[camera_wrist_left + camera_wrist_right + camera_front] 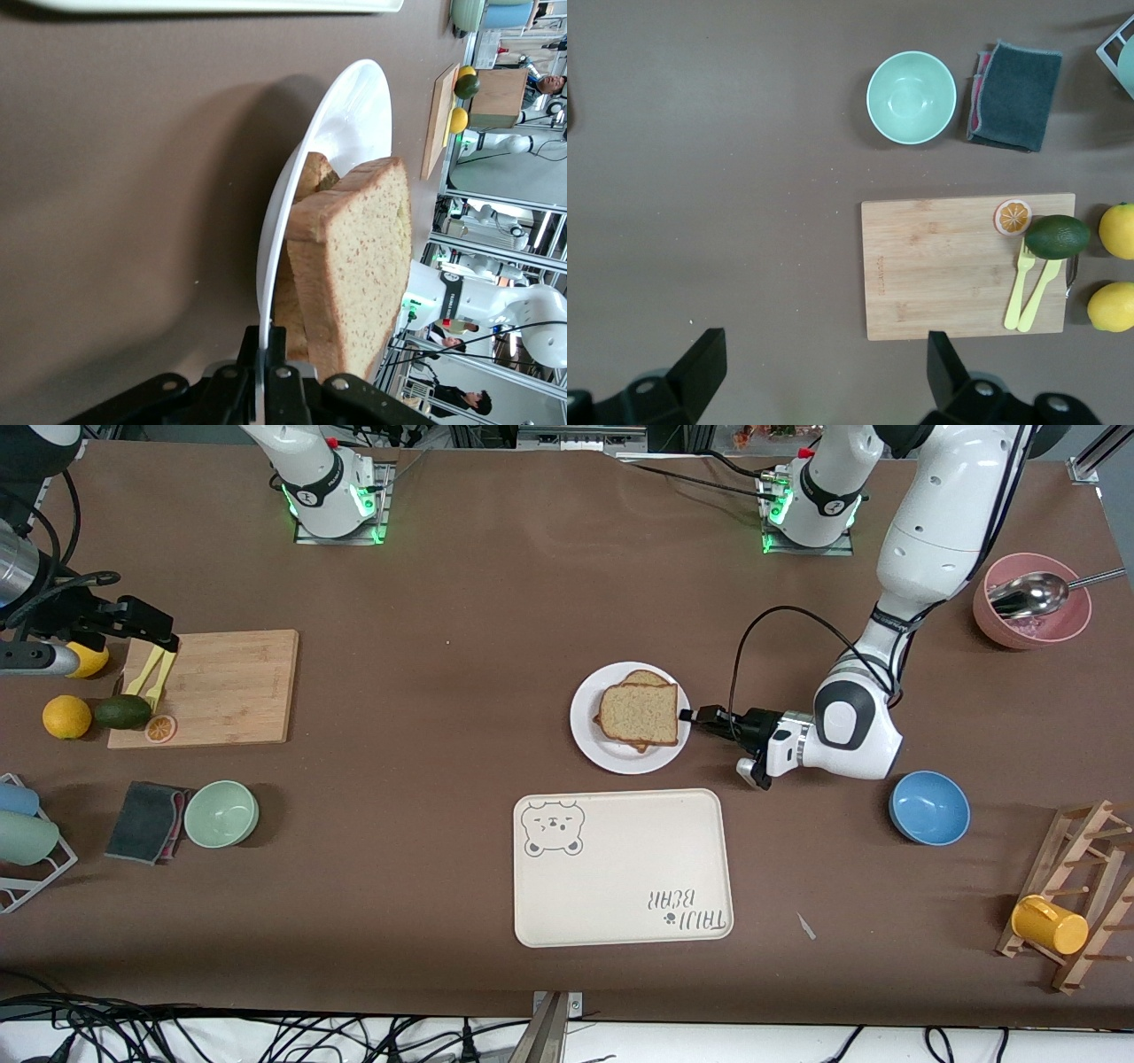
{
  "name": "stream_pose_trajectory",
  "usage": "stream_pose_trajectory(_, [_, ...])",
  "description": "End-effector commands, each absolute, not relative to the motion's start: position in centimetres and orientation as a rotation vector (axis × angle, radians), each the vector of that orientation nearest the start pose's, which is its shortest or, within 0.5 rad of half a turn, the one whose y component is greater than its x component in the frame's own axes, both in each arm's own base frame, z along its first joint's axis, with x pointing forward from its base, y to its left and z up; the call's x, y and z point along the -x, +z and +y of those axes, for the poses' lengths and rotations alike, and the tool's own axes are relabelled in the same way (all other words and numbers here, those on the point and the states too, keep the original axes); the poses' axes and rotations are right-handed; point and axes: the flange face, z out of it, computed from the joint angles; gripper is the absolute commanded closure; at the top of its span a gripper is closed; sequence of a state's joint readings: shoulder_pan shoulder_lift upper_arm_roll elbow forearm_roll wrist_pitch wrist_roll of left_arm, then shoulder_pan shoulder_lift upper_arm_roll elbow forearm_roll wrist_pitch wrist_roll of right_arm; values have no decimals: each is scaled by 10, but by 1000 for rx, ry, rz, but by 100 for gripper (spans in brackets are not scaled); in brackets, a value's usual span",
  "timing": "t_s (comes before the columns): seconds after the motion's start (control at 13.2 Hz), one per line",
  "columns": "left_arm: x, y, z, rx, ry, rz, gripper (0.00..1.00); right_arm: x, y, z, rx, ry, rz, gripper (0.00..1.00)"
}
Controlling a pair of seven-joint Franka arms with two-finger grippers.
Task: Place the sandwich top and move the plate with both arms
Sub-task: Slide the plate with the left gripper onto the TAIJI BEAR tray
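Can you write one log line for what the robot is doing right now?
left claw: shut on plate rim | sandwich top: on plate | right claw: open, above table

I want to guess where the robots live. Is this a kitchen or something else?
Probably a robot lab set up like a kitchen: two arms are bolted to a brown table with a sandwich on a plate, a cutting board, and cables and metal frames around.

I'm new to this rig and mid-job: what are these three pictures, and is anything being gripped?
Two white robot arms work at a brown table. The wide picture looks down from across the table; the other two come from cameras on each wrist. The left gripper is shut on the rim of the white plate, which carries the sandwich top on a second slice. The right gripper hangs open, holding nothing, over the cutting board end. A cream tray lies nearer the front camera than the plate.
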State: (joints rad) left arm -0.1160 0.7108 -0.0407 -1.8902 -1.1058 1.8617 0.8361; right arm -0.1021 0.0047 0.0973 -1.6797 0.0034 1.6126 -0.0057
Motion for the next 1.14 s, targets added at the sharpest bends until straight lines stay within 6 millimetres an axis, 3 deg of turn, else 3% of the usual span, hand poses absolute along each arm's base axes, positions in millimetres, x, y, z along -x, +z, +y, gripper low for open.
stream_pose_trajectory(0.0, [-555,136,-162,-1979,-329,-167,100,-558,583,-2,3141,82,-3,0])
stream_pose_trajectory(0.23, [-567,155,-165,-1950,-318,-189,100,-556,592,-8,3147,46,14,0])
stream_pose_trajectory(0.46, [-610,199,-157,-1956,-263,-164,100,-557,590,-8,3181,47,-21,0])
stream_pose_trajectory(0.68, [-653,224,-165,-1983,-251,-99,100,-564,591,-6,3171,-21,-7,0])
stream_pose_trajectory(0.83, [-680,225,-165,-1993,-250,-39,100,-565,590,-6,3173,-22,-3,0])
stream_pose_trajectory(1.06, [-711,202,-158,-2012,-189,15,100,-564,590,-4,3179,-17,-13,0])
